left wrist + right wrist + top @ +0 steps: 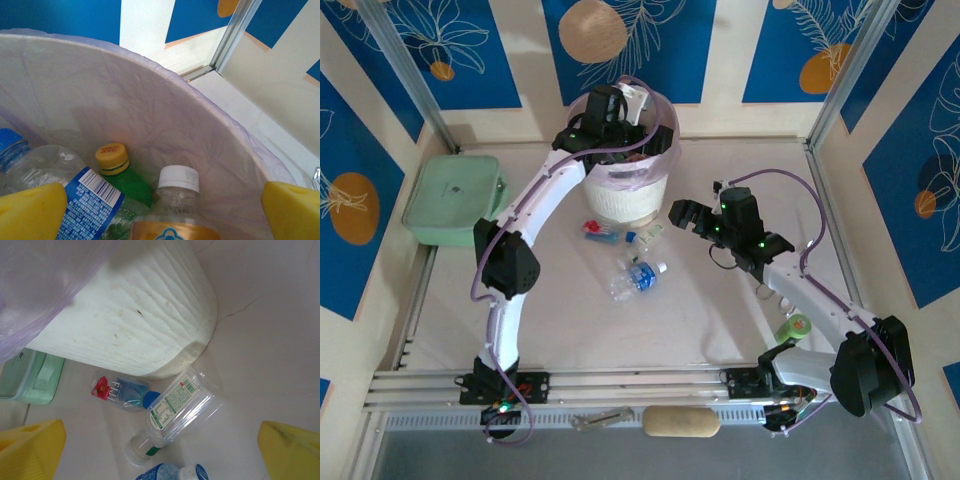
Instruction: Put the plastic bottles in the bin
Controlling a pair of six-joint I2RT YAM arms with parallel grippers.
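We're up at twelve o'clock on the table [720,320] with the left arm [535,195], right over the bin [625,195], and the left jaws stand wide open above its mouth. From the left wrist we look at a slant inside. The yellow pads [30,212] sit far apart at the bottom corners, with nothing gripped between them.

Down in the liner [125,100] we've got a green bottle with a yellow cap [112,157]. A white-capped bottle [177,187] lies just at its three o'clock and a blue-labelled bottle [87,200] at its eight o'clock. A blue cap [9,145] pokes in at the nine o'clock edge.

Over to the right arm [800,295]: the right jaws are open too, empty, hovering at three o'clock of the loose bottles on the table. Those lie on the bin's six o'clock side. A red-labelled bottle [598,231] is right at the foot of the bin, and a clear bottle [655,235] is beside it at three o'clock. A white-capped, blue-labelled bottle [638,277] lies a little further toward six. From the right wrist we see the red-labelled bottle's cap butting against the clear bottle.

A second green bottle [794,327] lies at five o'clock on the table, close against the right arm. A pale-green box [450,195] sits at the bin's nine o'clock.
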